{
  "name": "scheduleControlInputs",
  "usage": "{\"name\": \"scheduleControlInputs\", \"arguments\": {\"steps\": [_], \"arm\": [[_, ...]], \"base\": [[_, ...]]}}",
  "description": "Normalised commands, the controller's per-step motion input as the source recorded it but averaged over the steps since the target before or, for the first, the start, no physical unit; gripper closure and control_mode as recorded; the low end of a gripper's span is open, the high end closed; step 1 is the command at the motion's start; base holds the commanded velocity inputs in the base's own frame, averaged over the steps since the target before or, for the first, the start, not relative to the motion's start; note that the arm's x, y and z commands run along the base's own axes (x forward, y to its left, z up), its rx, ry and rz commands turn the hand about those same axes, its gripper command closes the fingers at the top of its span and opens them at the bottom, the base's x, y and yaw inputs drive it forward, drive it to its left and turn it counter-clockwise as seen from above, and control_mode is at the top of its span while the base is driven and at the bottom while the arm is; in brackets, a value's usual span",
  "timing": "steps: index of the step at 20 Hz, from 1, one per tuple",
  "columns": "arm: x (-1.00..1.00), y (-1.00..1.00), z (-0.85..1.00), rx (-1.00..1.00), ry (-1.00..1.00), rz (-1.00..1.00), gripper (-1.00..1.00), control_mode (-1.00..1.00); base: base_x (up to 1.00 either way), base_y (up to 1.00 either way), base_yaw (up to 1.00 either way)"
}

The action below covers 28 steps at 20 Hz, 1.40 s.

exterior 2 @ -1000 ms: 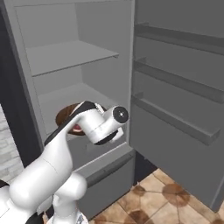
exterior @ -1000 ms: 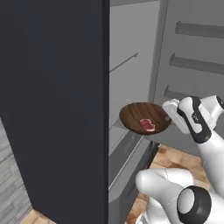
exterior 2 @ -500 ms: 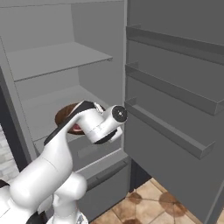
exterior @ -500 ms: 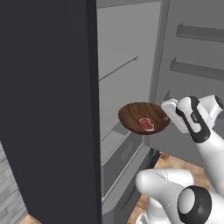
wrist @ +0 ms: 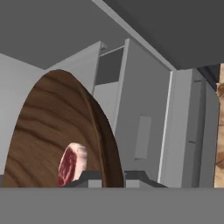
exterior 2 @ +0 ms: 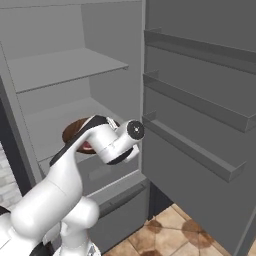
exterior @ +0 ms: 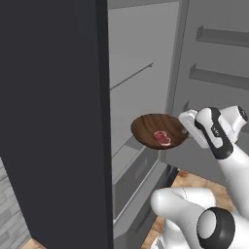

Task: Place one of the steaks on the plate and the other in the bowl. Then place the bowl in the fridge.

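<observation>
The brown wooden bowl (exterior: 151,127) hangs in the air in front of the open fridge (exterior: 48,121), level with its lower shelf. One red steak (exterior: 162,137) lies inside it near the middle. My gripper (exterior: 185,128) is shut on the bowl's right rim. The hand view shows the bowl (wrist: 48,131) edge-on, the steak (wrist: 72,164) low in it, and my gripper (wrist: 113,177) clamped on the rim. From the right base view, the bowl (exterior 2: 75,131) peeks out behind my arm. The plate is out of view.
The fridge's pale grey shelves (exterior 2: 65,67) lie ahead, with a drawer front (exterior 2: 115,200) below them. The open door's racks (exterior 2: 200,105) jut out close on the right. Brown tiled floor (exterior 2: 175,225) shows under the door.
Both base views have shifted, so the base has moved and the fridge interior and door racks look nearer. The bowl stays in my grip with the steak in it.
</observation>
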Motion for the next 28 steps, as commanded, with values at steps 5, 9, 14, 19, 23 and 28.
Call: {"name": "scheduleControlInputs", "arguments": {"steps": [5, 9, 14, 19, 23, 28], "arm": [[0.5, 0.31, 0.0, 0.0, 0.0, 0.0, 1.0, -1.0], [0.73, 0.54, 0.0, 0.0, 0.0, 0.0, 1.0, -1.0], [0.68, 0.44, 0.0, 0.0, 0.0, 0.0, 1.0, -1.0], [0.61, 0.41, -0.06, 0.0, 0.0, -0.01, 1.0, -1.0], [0.5, 0.56, -0.05, 0.0, -0.01, 0.0, 1.0, -1.0], [0.41, 0.49, -0.04, 0.0, 0.0, -0.01, 1.0, -1.0]], "base": [[0.08, 0.04, 0.0], [0.0, 0.0, 0.0], [0.0, 0.0, 0.0], [0.0, 0.0, 0.0], [0.0, 0.0, 0.0], [0.0, 0.0, 0.0]]}}
